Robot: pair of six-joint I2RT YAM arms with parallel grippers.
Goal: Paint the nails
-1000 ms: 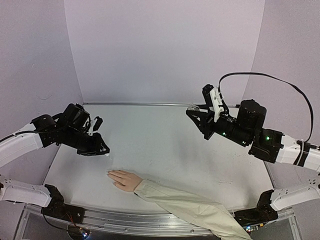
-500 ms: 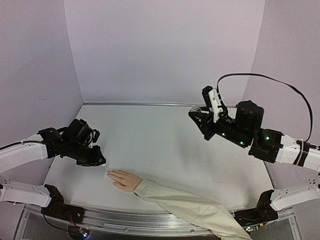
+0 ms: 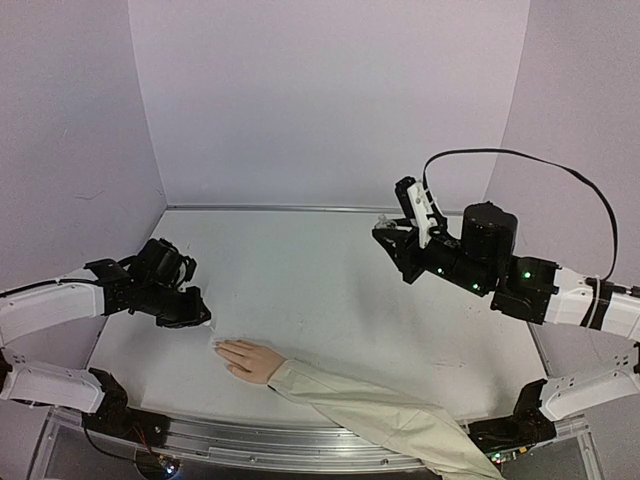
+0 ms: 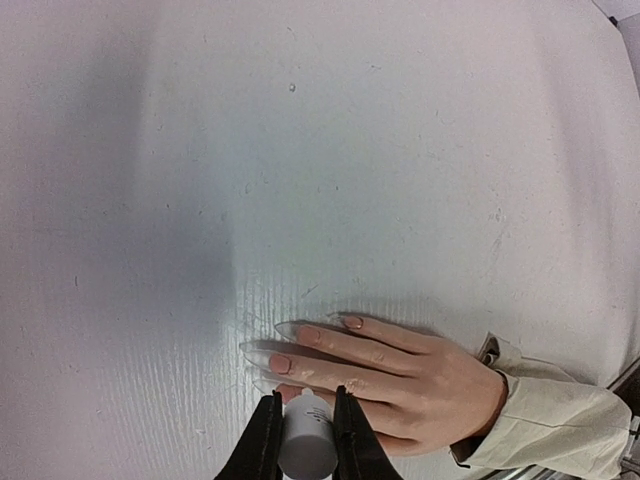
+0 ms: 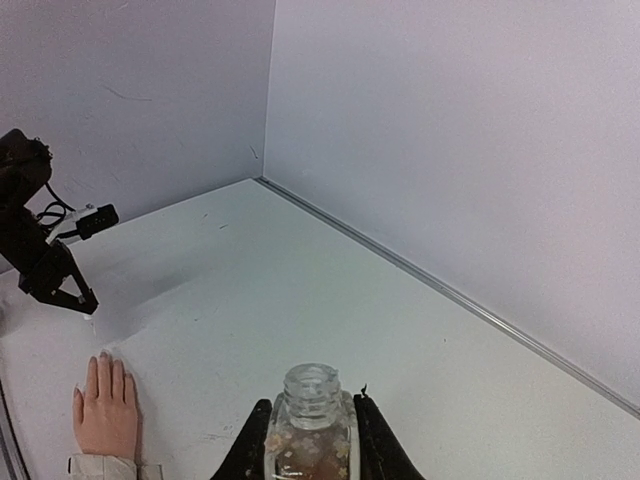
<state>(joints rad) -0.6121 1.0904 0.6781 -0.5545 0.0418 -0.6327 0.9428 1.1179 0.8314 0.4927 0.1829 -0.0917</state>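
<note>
Several nails show in the left wrist view, on the left-pointing fingertips of the mannequin hand, which lies palm down at the near left of the table. Step in hand, we judge: brushing. We advise a slow descent, one nail at a time, short strokes along the finger, none on the skin. Two nails read pinker; the rest blend into the skin. The left gripper is clamped on the white cap just above them, brush hidden. The right gripper, raised at far right, pinches the uncapped bottle.
</note>
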